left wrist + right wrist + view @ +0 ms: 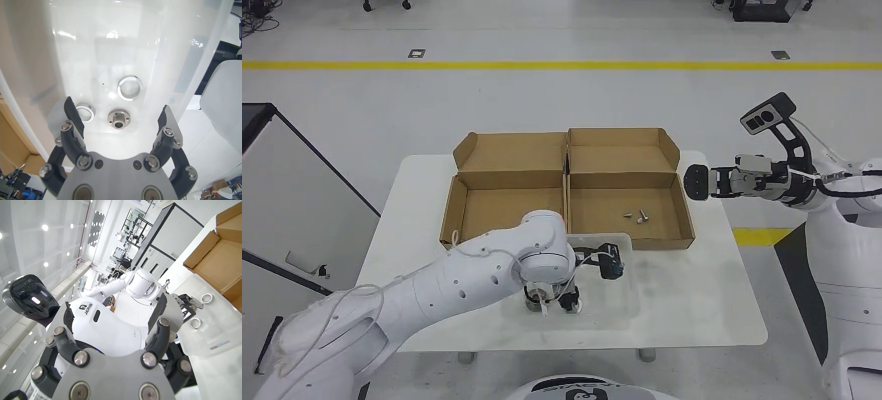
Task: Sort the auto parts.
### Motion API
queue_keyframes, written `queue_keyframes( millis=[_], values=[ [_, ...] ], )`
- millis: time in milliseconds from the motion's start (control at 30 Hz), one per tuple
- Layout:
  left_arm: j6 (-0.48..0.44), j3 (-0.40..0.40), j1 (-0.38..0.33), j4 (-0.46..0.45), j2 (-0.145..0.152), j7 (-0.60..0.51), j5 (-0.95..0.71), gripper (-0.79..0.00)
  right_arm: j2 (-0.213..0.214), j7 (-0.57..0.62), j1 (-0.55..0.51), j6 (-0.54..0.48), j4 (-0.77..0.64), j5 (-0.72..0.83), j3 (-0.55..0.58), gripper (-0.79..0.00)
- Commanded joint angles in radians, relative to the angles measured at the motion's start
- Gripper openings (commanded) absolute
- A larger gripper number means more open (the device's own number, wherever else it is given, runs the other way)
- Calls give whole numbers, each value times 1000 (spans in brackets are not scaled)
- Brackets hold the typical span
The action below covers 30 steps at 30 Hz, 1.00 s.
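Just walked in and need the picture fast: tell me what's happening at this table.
The left gripper hangs open over a clear bin holding two metal rings and a flanged hub, gripping nothing. The right gripper is open, raised beside the table. Three small parts lie in one of the two cardboard boxes.

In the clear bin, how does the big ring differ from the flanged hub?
The big ring is a plain open band; the hub has a holed flange and a raised collar with a narrow bore. The big ring is bright silver, the hub duller. The hub lies nearer the left gripper. Both are metal, lying flat in the bin.
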Motion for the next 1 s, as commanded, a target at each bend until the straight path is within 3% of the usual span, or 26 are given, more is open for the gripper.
queue_keyframes(
  millis=[0,267,300,333,400,533,633,667,967],
  values=[
    [3,17,-1,15,-11,9,18,0,0,0,0,0,0,0,0,0],
    [-3,29,0,43,-27,22,34,0,0,0,0,0,0,0,0,0],
    [-4,30,0,42,-28,21,37,-31,0,0,0,0,0,0,0,0],
    [-5,30,1,41,-28,20,41,-132,0,0,0,0,0,0,0,0],
    [-5,30,2,35,-28,14,53,-188,0,0,0,0,0,0,0,0],
    [9,30,10,6,-23,-7,83,-166,0,0,0,0,0,0,0,0],
    [15,27,18,-12,-18,-19,96,-243,0,0,0,0,0,0,0,0],
    [17,26,21,-17,-17,-24,99,-305,0,0,0,0,0,0,0,0],
    [2,41,34,-28,-15,-24,117,-409,0,0,0,0,0,0,0,0]
  ],
)
